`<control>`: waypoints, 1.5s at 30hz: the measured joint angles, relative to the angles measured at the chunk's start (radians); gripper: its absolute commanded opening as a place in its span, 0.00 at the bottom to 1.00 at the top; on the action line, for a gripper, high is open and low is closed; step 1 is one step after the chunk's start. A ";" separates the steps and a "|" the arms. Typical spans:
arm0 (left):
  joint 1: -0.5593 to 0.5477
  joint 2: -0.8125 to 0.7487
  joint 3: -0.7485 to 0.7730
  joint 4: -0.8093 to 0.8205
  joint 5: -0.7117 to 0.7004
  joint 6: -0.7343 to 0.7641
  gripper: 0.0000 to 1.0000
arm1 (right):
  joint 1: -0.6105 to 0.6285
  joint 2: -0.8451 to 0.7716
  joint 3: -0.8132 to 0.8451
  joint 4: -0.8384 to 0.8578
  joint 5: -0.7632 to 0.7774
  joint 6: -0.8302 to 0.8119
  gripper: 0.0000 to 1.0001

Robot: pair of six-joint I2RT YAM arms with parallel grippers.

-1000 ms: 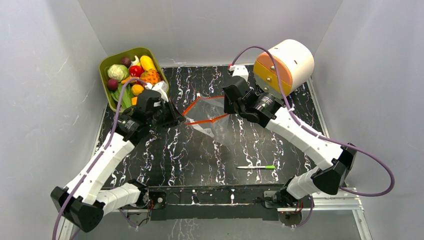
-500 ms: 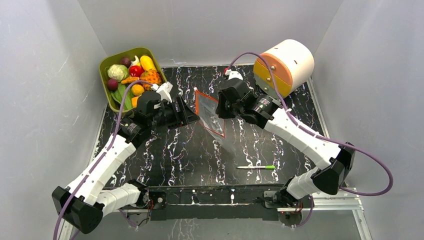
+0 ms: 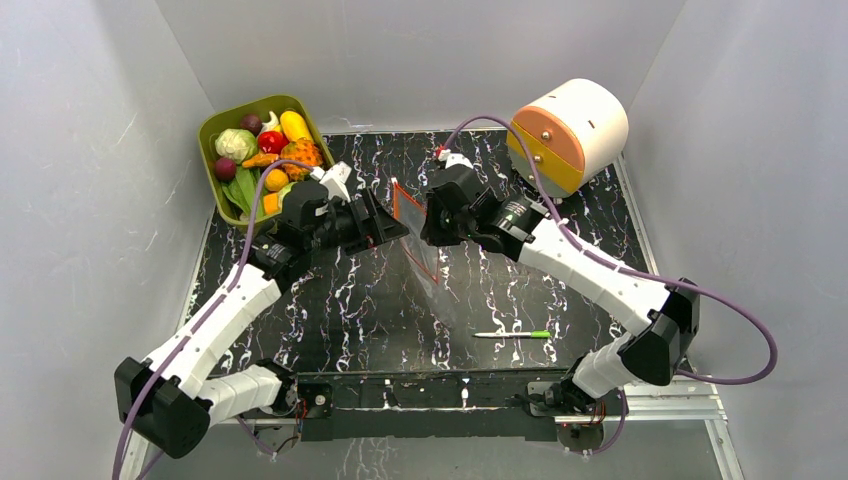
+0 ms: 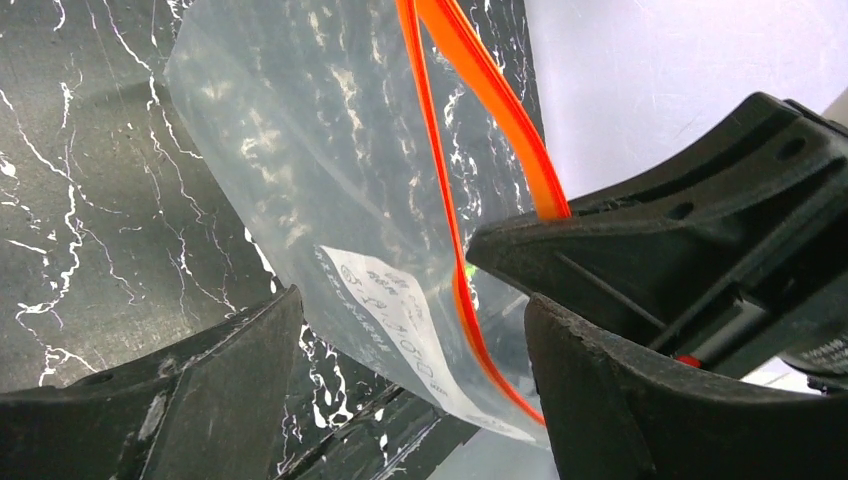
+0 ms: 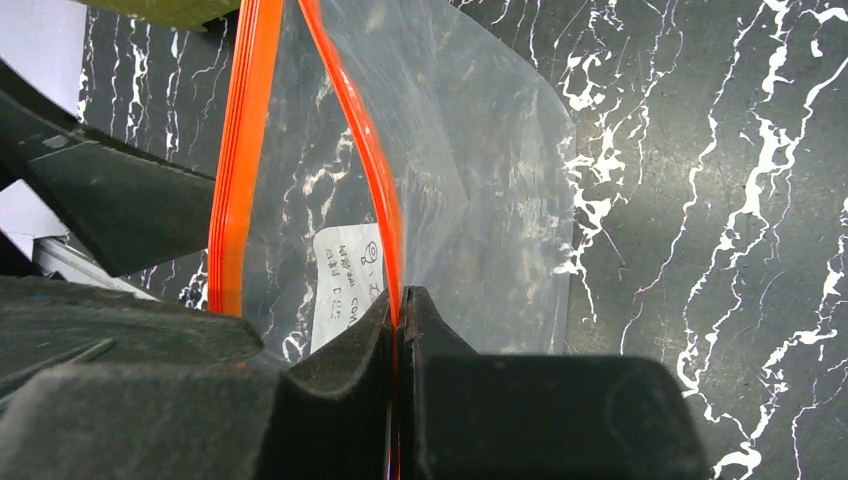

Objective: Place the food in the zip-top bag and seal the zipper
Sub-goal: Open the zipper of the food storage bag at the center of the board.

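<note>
**Change over the last second.** The left gripper (image 4: pixel 410 320), clamped on one lip of the zipper (image 4: pixel 480 80) a second ago, is shown with its jaws parted and that lip released. The mouth of the zip-top bag (image 4: pixel 300 150), previously stretched into a wide triangle, has been narrowed to a slit. The bag is now hung edge-on by its other lip from the right gripper (image 5: pixel 398 310), which has been shifted toward the left edge of the table (image 3: pixel 330 330).

The bag (image 3: pixel 418 250) hangs between the left claw (image 3: pixel 398 229) and right claw (image 3: pixel 426 218), blocking that gap; open bench (image 3: pixel 380 310) lies nearer, bar a pen (image 3: pixel 512 334).
</note>
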 measured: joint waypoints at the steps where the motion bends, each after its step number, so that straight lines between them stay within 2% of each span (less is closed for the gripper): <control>1: 0.000 0.008 -0.006 0.012 0.005 -0.003 0.79 | 0.003 0.003 0.000 0.003 0.000 0.000 0.00; 3: 0.000 0.023 -0.009 0.022 0.009 -0.008 0.74 | 0.009 0.009 0.000 0.006 0.002 0.002 0.00; 4: 0.000 0.032 -0.009 0.025 0.007 -0.006 0.66 | 0.014 0.014 0.000 0.007 0.004 0.003 0.00; 5: 0.000 0.039 -0.008 0.024 0.003 -0.006 0.53 | 0.016 0.018 0.000 0.007 0.005 0.003 0.00; 8: 0.000 0.071 0.013 -0.022 -0.027 0.010 0.09 | 0.022 0.031 0.010 -0.010 0.037 0.000 0.12; 9: 0.000 0.084 0.026 -0.044 -0.041 0.021 0.00 | 0.024 0.038 0.022 -0.029 0.058 -0.002 0.13; 12: 0.000 0.104 0.061 -0.097 -0.072 0.048 0.00 | 0.028 0.062 0.070 -0.092 0.151 -0.016 0.10; 14: 0.000 0.103 0.076 -0.126 -0.085 0.067 0.00 | 0.028 0.068 0.087 -0.129 0.216 -0.032 0.00; 22: 0.000 0.088 0.107 -0.247 -0.168 0.148 0.00 | 0.028 0.068 0.139 -0.281 0.476 -0.070 0.00; 28: -0.005 0.066 0.143 -0.307 -0.225 0.195 0.00 | 0.034 0.062 0.145 -0.285 0.499 -0.068 0.00; 30: -0.004 0.054 0.146 -0.305 -0.219 0.202 0.09 | 0.034 0.052 0.135 -0.264 0.472 -0.072 0.00; 38: -0.003 0.010 0.105 -0.243 -0.196 0.197 0.64 | 0.031 -0.027 0.053 -0.164 0.388 -0.116 0.00; 45: -0.003 -0.004 0.133 -0.254 -0.227 0.217 0.95 | 0.026 -0.025 0.053 -0.148 0.380 -0.142 0.00</control>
